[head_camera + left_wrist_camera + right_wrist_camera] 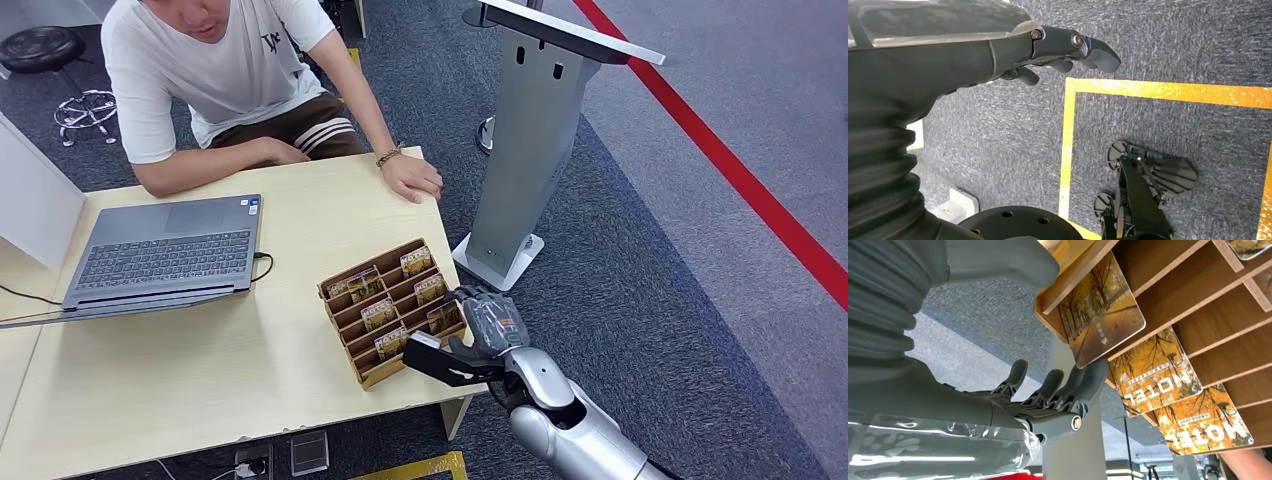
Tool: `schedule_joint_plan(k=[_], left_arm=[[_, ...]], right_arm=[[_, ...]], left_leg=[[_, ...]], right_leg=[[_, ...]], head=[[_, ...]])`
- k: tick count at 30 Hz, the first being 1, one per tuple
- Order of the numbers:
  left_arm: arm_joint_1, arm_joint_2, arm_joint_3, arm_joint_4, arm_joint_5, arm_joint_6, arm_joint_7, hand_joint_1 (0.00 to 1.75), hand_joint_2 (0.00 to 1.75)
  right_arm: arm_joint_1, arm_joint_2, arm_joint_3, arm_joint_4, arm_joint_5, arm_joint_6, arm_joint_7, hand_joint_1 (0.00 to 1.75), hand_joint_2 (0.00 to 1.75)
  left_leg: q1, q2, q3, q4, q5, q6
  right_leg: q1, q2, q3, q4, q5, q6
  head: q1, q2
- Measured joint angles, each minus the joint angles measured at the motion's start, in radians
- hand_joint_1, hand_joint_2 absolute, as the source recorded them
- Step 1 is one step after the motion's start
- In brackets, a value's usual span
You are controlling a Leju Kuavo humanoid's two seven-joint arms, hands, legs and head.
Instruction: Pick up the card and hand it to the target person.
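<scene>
So the cards all have "MOTEL" printed on them in white over an autumn tree photo, yellow-orange leaves, rounded corners, glossy like plastic key cards; there's smaller print under the word that I can't make out. They sit in a brown wooden rack (392, 310) with slanted slots, on the near right part of a pale wood-grain table (200, 370). The robot's right hand (478, 335) is right at the rack's near right corner, and in the right wrist view the nearest card (1100, 310) sticks out of the end slot with its lower corner resting against a fingertip (1093, 377) and the thick grey thumb up by the rack's edge on the other side. Looks like it's just starting to pinch that card, though honestly from this angle I can't tell whether it really has a grip or is only touching it. Two more motel cards (1155, 370) sit in the next slots along, well seated. The left hand (1068, 50) hangs down over speckled dark grey carpet (998, 140) with shiny yellow tape lines (1168, 90) on it, fingers loosely curved and nothing in them. A person in a white t-shirt (215, 70) sits at the far side of the table, one hand (412, 178) flat on the tabletop near the far right corner, well apart from the rack. A grey laptop (165, 255) sits open to the left, and a silver metal stand (525, 150) is on the floor just off the table's right edge.
</scene>
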Motion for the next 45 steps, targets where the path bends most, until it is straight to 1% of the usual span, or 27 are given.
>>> schedule_joint_plan(k=[2, 4, 5, 7, 11, 15, 17, 19, 24, 29, 32, 33, 36, 39, 45], left_arm=[[0.000, 0.000, -0.001, 0.000, 0.000, 0.000, 0.000, 0.00, 1.75], [0.000, 0.000, -0.001, 0.000, 0.000, 0.000, 0.000, 0.00, 1.75], [0.000, 0.000, -0.002, 0.000, 0.000, 0.000, 0.000, 0.00, 1.75], [0.000, 0.000, -0.002, 0.000, 0.000, 0.001, 0.000, 0.00, 1.75], [0.000, 0.000, -0.002, 0.000, 0.000, 0.004, 0.000, 0.00, 1.75], [0.001, 0.000, -0.002, 0.000, 0.000, 0.007, 0.003, 0.00, 1.75], [0.001, -0.001, -0.002, 0.000, 0.000, 0.007, 0.003, 0.00, 1.75], [0.001, -0.001, -0.002, 0.000, 0.000, 0.007, 0.003, 0.00, 1.75], [0.001, -0.001, -0.002, 0.000, 0.000, 0.007, 0.003, 0.00, 1.75], [0.001, -0.001, -0.003, 0.000, 0.000, 0.008, 0.003, 0.00, 1.75], [0.001, -0.001, -0.003, 0.000, 0.000, 0.009, 0.003, 0.00, 0.44], [0.001, -0.001, -0.003, 0.000, 0.000, 0.008, 0.003, 0.00, 0.44], [0.001, -0.001, -0.003, 0.000, 0.000, -0.023, -0.005, 0.00, 1.75], [0.000, 0.000, -0.003, 0.000, 0.000, -0.054, -0.016, 0.00, 1.75], [0.000, 0.001, -0.003, 0.000, -0.001, -0.049, -0.023, 0.00, 1.75]], right_arm=[[0.001, 0.001, 0.000, 0.006, -0.001, -0.003, -0.001, 0.53, 1.75], [0.001, 0.002, 0.000, 0.012, -0.001, -0.005, -0.002, 0.57, 1.75], [0.001, 0.002, 0.000, 0.014, -0.001, -0.006, -0.002, 0.62, 1.75], [0.001, 0.003, 0.000, 0.019, -0.001, -0.008, -0.002, 0.75, 1.75], [-0.001, 0.004, 0.000, 0.026, -0.001, -0.013, -0.004, 1.10, 1.75], [-0.003, 0.005, 0.000, 0.032, -0.002, -0.016, -0.005, 1.36, 1.75], [-0.005, 0.006, 0.000, 0.035, -0.005, -0.017, -0.006, 1.40, 1.75], [-0.006, 0.008, 0.000, 0.037, -0.007, -0.019, -0.009, 1.40, 1.75], [-0.007, 0.010, 0.000, 0.043, -0.009, -0.027, -0.013, 1.47, 1.75], [-0.007, 0.012, 0.000, 0.046, -0.012, -0.028, -0.015, 1.49, 1.75], [-0.007, 0.013, 0.000, 0.046, -0.012, -0.029, -0.016, 1.49, 1.75], [-0.007, 0.013, 0.000, 0.047, -0.012, -0.029, -0.017, 1.49, 1.75], [-0.008, 0.015, 0.001, 0.050, -0.013, -0.030, -0.020, 1.49, 1.75], [-0.009, 0.017, 0.001, 0.053, -0.014, -0.030, -0.023, 1.48, 1.75], [-0.009, 0.020, 0.001, 0.054, -0.014, -0.033, -0.024, 1.48, 1.75]], left_leg=[[0.000, 0.000, 0.000, 0.000, 0.000, 0.000], [0.000, 0.000, 0.000, 0.000, 0.000, 0.000], [0.000, 0.000, 0.000, 0.000, 0.000, 0.000], [0.000, 0.000, 0.000, 0.000, 0.000, 0.000], [0.000, 0.000, 0.000, 0.000, 0.000, 0.000], [0.000, 0.000, 0.000, 0.000, 0.000, 0.000], [0.000, 0.000, 0.000, 0.000, 0.000, 0.000], [0.000, 0.000, 0.000, 0.000, 0.000, 0.000], [0.000, 0.000, 0.000, 0.000, 0.000, 0.000], [0.000, 0.000, 0.001, 0.000, 0.000, 0.000], [0.000, 0.000, 0.001, 0.000, 0.000, 0.000], [0.000, 0.000, 0.001, 0.000, 0.000, 0.000], [0.000, 0.000, 0.001, 0.000, 0.000, 0.000], [0.000, 0.000, 0.001, 0.000, 0.000, 0.000], [0.000, 0.001, 0.001, 0.000, 0.000, 0.000]], right_leg=[[0.000, 0.000, 0.000, 0.000, 0.000, 0.000], [0.000, 0.000, 0.000, 0.000, 0.000, 0.000], [0.000, 0.000, 0.000, 0.000, 0.000, 0.000], [0.000, 0.000, 0.000, 0.000, 0.000, 0.000], [0.000, 0.000, 0.000, 0.000, 0.000, 0.000], [0.000, 0.000, 0.000, 0.000, 0.000, 0.000], [0.000, 0.000, 0.000, 0.000, 0.000, 0.000], [0.000, 0.000, 0.000, 0.000, 0.000, 0.000], [0.000, 0.000, 0.000, 0.000, 0.000, 0.000], [0.000, 0.000, 0.001, 0.000, 0.000, 0.000], [0.000, 0.000, 0.001, 0.000, 0.000, 0.000], [0.000, 0.000, 0.001, 0.000, 0.000, 0.000], [0.000, 0.000, 0.001, 0.000, 0.000, 0.000], [0.000, 0.000, 0.001, 0.000, 0.000, 0.000], [0.000, 0.000, 0.001, 0.000, 0.000, 0.000]], head=[[0.000, 0.000], [0.000, 0.000], [-0.001, 0.000], [-0.001, 0.000], [-0.001, 0.000], [0.000, 0.000], [0.000, 0.000], [0.000, 0.000], [-0.001, 0.000], [0.000, 0.000], [0.000, 0.000], [0.000, 0.000], [0.000, 0.000], [-0.001, 0.000], [0.000, 0.000]])
